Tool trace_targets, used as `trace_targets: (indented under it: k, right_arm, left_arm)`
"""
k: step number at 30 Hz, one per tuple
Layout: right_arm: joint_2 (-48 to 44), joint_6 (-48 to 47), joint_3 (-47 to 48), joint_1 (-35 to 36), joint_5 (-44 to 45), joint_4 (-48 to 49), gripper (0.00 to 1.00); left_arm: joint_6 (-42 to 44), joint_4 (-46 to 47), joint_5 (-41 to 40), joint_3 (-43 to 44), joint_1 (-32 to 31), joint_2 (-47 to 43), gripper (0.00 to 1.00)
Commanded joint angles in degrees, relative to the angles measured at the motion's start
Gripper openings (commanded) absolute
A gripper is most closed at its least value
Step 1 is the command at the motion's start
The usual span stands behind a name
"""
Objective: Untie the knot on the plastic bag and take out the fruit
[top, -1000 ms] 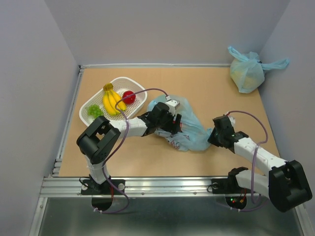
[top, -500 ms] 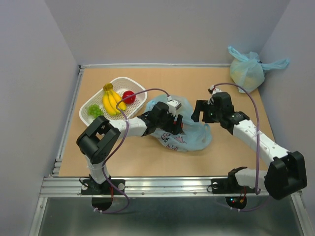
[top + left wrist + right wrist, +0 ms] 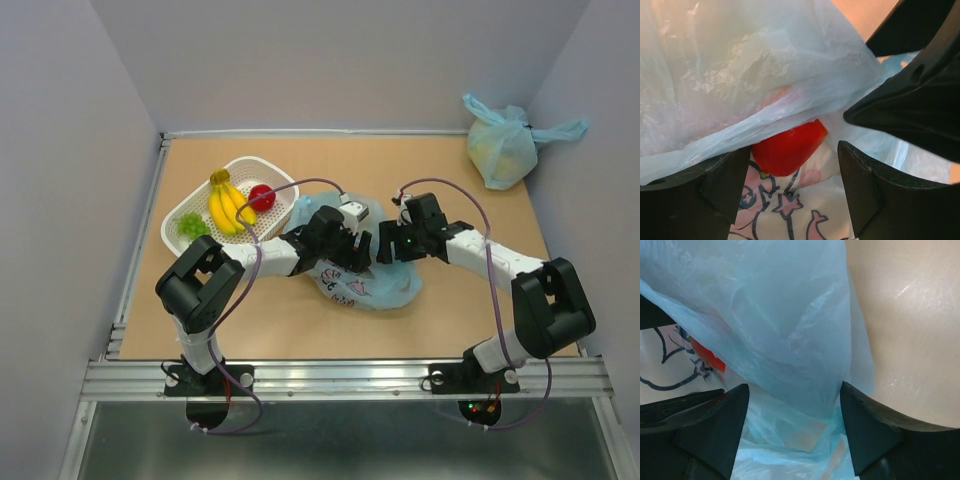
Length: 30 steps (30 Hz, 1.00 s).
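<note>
Middle of the top view: the plastic bag [image 3: 378,287] lies crumpled on the table [image 3: 440,170], its cartoon print facing up, and both arms meet right over it. The left gripper [image 3: 352,252] sits over the middle of the bag, the right gripper [image 3: 388,244] just beside it on the right, the two close to touching.

In the left wrist view the jaws stand wide apart, closed on nothing. A fold of pale blue film drapes across the upper frame, and under it, dead centre between the fingers [image 3: 722,187], sits the orange-red piece [image 3: 787,147] of fruit, resting on the printed plastic. It lies nearer the left finger; whether it touches is hard to tell.

In the right wrist view those jaws are also spread wide, with loose bag film bunched between them, not pinched. A sliver of the orange-red piece shows at centre left.

At upper left, the white basket [image 3: 176,215] holds the banana bunch [image 3: 225,208], red apple [image 3: 262,196] and green grapes [image 3: 190,226]. A plain blue bag [image 3: 500,150] sits at upper right.
</note>
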Motion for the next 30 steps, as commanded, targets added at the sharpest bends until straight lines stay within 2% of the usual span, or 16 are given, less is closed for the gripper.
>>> trace_targets:
  k: [1,2,3,6,10,16,23,30]
  right_arm:
    - [1.0,-0.1,-0.1,0.6,2.0,4.5,0.65]
    - [1.1,0.3,-0.2,0.5,3.3,4.6,0.57]
    - [1.1,0.5,-0.5,0.6,4.5,4.6,0.36]
    - [0.2,2.5,-1.5,0.5,10.3,4.6,0.01]
    - [-2.2,7.0,-3.3,0.6,20.3,4.3,0.00]
    - [-3.1,10.8,-5.4,0.6,28.2,1.2,0.00]
    - [-1.9,11.7,-6.6,0.6,23.8,1.1,0.00]
    - [-2.3,11.0,-6.1,0.9,22.3,1.3,0.00]
  left_arm:
    - [-0.2,1.0,-0.4,2.5,-0.1,-0.2,0.81]
    - [-0.2,0.9,-0.4,2.4,-0.1,-0.1,0.81]
    - [-0.4,1.0,-0.4,2.4,-0.1,-0.2,0.81]
    - [-0.3,1.0,-0.2,2.2,-0.1,-0.2,0.81]
    - [-0.2,0.9,-0.4,1.8,-0.2,-0.2,0.81]
    - [-0.5,0.8,-0.9,2.2,-0.3,0.4,0.81]
    - [0.3,1.1,-0.8,5.6,-2.1,3.0,0.81]
    - [5.1,2.3,-0.9,10.1,-3.2,6.8,0.82]
